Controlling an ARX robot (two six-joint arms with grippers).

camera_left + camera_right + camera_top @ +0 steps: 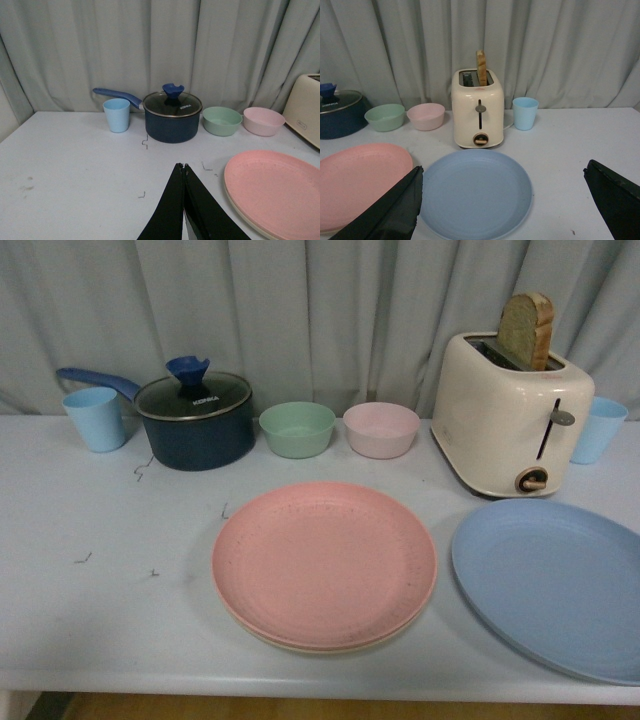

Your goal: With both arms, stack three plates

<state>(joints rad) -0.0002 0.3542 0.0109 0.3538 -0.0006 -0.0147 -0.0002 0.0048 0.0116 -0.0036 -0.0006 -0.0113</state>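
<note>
**Two plates stacked; the blue one lies apart**

Front view: the pink plate (325, 560) lies on the beige plate (330, 648), of which only a cream rim shows. The pair sits left of the toaster (505, 420) and nearer the camera. The blue plate (550, 580) lies alone, flat on the table (100, 600), directly in front of the toaster and apart from the pair.

Probable hazards: the blue plate's low rim offers little to pinch, so a claw closing on it may slip, or shove the plate against the toaster or toward the table's near edge. A plate carried low could also strike the pink one and knock the pair askew.

No arm appears in the front view; only the wrist views give the claws.

Left wrist view: left gripper (183, 172), fingers pressed together, holding nothing, well away from the toaster.

Right wrist view: right gripper (502, 172), spread wide and empty, on the blue plate's near side, facing the toaster. The plate shows whole here but is cropped in the front view.
</note>
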